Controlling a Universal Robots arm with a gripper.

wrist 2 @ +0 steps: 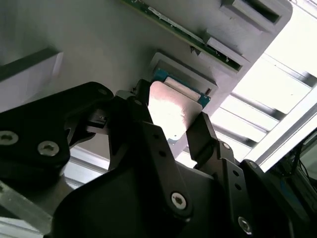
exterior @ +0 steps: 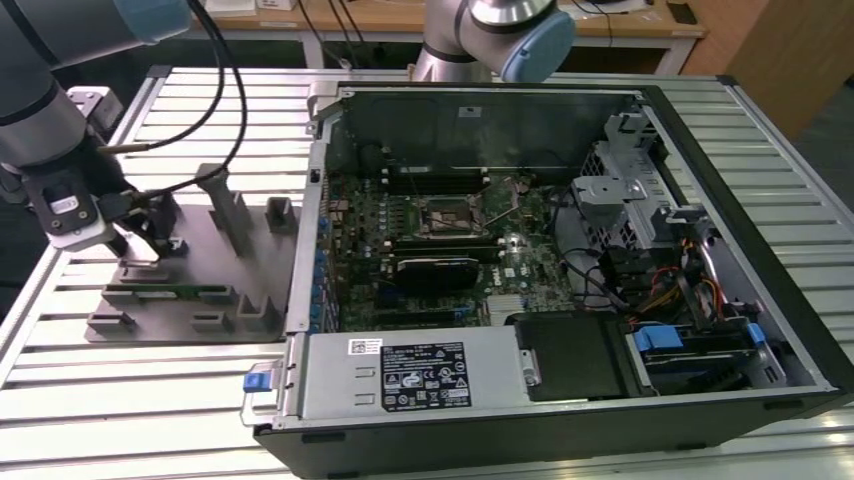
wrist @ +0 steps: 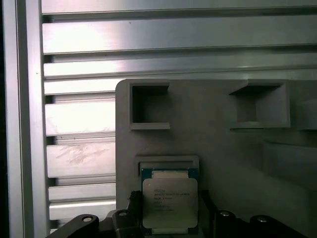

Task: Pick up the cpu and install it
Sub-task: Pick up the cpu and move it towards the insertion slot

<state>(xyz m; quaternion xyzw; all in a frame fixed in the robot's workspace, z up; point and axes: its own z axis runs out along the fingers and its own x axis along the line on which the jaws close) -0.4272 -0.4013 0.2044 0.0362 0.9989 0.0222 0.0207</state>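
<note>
End effector (wrist 2: 171, 111) clamps the cpu (wrist: 170, 201) by opposite edges; the chip hangs just above a recess of the holder tray (wrist: 223, 148). Open computer case (exterior: 400, 435) stands beside the tray.

This looks like a robotics lab: an open computer case (exterior: 561, 440) on a slatted aluminium bench (exterior: 160, 400) beside a robot arm (exterior: 40, 120).

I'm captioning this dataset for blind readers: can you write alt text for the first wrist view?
A silvery square cpu is held just above a shallow pocket of a grey holder tray, with the black end effector close on both sides of it. The tray rests on a slatted metal table.
</note>
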